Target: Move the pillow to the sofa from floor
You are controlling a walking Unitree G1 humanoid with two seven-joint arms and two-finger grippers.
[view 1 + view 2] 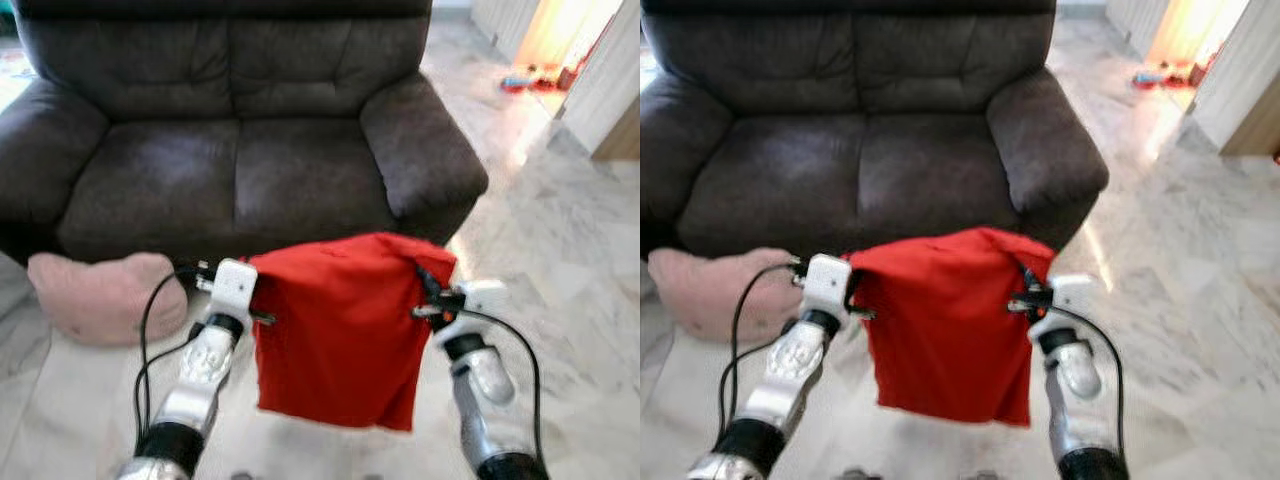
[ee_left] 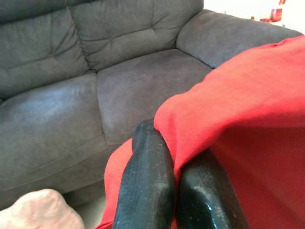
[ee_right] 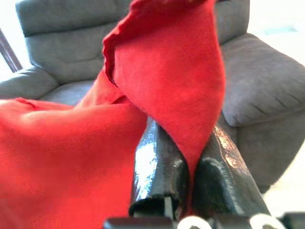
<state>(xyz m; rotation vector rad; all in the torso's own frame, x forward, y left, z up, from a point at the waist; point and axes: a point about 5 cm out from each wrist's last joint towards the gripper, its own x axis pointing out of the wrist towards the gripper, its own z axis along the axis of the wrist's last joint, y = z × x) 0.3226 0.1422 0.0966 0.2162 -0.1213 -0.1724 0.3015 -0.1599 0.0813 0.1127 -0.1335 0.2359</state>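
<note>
Red cloth (image 1: 340, 330) hangs lower centre of the head view, held up off the floor betw both arms, slack and drooping, its bottom edge above the pale marble floor (image 1: 560, 300).

Left gripper (image 1: 262, 300) at the cloth's upper left corner; left wrist view shows its black fingers (image 2: 145, 191) pressed together w/ red fabric pinched betw them.

Right gripper (image 1: 425, 290) at the upper right corner; right wrist view has its fingers (image 3: 155, 167) closed on a fold of the red fabric, which stands up above the tips.

Dark grey sofa (image 1: 230, 150) spans upper half of frame, directly behind the cloth, seat cushions bare.

Pink pillow (image 1: 105, 295) lies on the floor, left middle of frame, against the sofa's front base, just beside the left arm.

Far upper right: bright doorway w/ small coloured items (image 1: 535, 78) on the floor, too blurred to id.
</note>
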